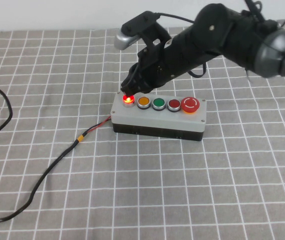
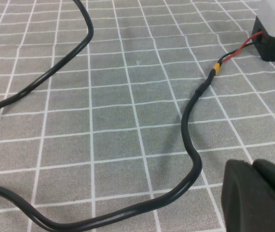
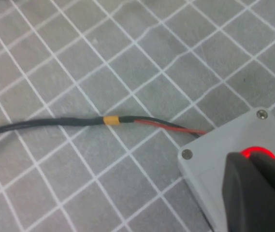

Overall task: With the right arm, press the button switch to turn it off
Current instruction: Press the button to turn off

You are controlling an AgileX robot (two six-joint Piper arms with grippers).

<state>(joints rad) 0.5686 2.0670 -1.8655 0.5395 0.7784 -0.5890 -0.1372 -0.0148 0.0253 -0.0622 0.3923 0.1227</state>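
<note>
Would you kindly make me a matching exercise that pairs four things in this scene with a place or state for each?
Things:
1. button switch
2. stop button
3. right gripper
4. left gripper

Places or states:
A. low over the cloth beside the black cable
B. glowing red at the box's left end
C. at the box's right end
D. right above the glowing button

Pairs: 1-B, 2-C, 3-D, 4-A
</note>
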